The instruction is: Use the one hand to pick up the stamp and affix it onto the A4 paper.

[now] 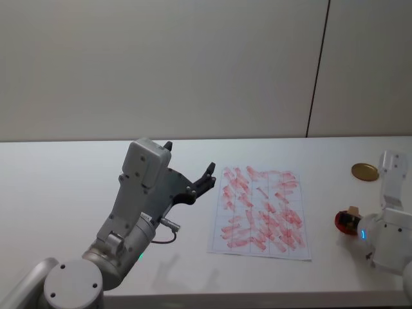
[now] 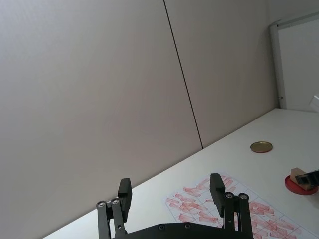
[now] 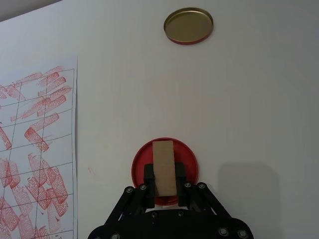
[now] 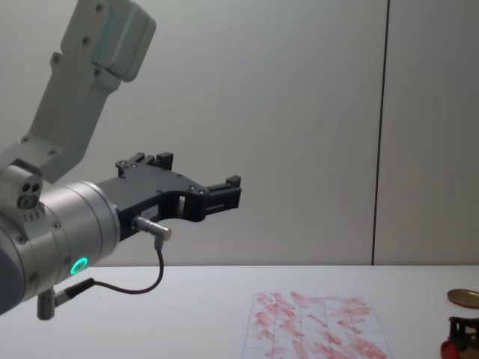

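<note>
Stamp [image 3: 164,159] is noted as light tan wood, unpatterned. Ink pad [image 3: 141,160] is recorded as red. Lid [image 3: 189,24] is seen as gold inside with a red rim. A4 paper [image 1: 261,209] is recorded as white, ruled with a thin dark grid and covered with red oblong prints. Surface [image 1: 64,174] is noted as white. Right pincer [image 3: 164,173] and left pincer [image 2: 171,185] are recorded as black. A blue ring [image 1: 362,234] is seen on the right arm, a green ring [image 4: 78,264] on the left.

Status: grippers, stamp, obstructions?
Right gripper closed on small tan wooden stamp, on round red ink pad. Left gripper open, raised left of red-printed white paper. Nothing between pad and paper.
</note>
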Robot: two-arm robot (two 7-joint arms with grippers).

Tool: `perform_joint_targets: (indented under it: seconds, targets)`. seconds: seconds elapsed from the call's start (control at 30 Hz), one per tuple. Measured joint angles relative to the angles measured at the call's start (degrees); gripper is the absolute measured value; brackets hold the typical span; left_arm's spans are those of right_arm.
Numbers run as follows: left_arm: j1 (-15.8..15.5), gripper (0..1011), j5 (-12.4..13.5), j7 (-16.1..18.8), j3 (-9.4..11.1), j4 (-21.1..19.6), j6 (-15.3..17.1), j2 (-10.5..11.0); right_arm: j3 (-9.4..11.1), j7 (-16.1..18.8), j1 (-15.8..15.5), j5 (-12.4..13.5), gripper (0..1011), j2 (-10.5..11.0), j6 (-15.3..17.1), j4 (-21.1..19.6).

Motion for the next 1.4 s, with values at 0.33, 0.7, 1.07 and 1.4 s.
perform_joint_targets:
  seconds: [0.33,0.7,1.07,1.4]
  targets:
    - [0.0,993,0.0,0.0,0.0,0.0,0.0,0.0,0.4,0.0,-0.9,0.4,219,0.0,0.5,-2.0]
    - [0.0,993,0.0,0.0,0.0,0.0,0.0,0.0,0.5,0.0,-3.3,-0.8,219,0.5,0.6,-10.2]
    - [0.0,993,0.0,0.0,0.0,0.0,0.0,0.0,0.3,1.1,-6.3,-2.9,219,1.3,0.9,-21.2]
    - [0.0,993,0.0,0.0,0.0,0.0,0.0,0.0,-1.5,4.9,-8.9,-5.2,220,1.1,4.1,-28.0]
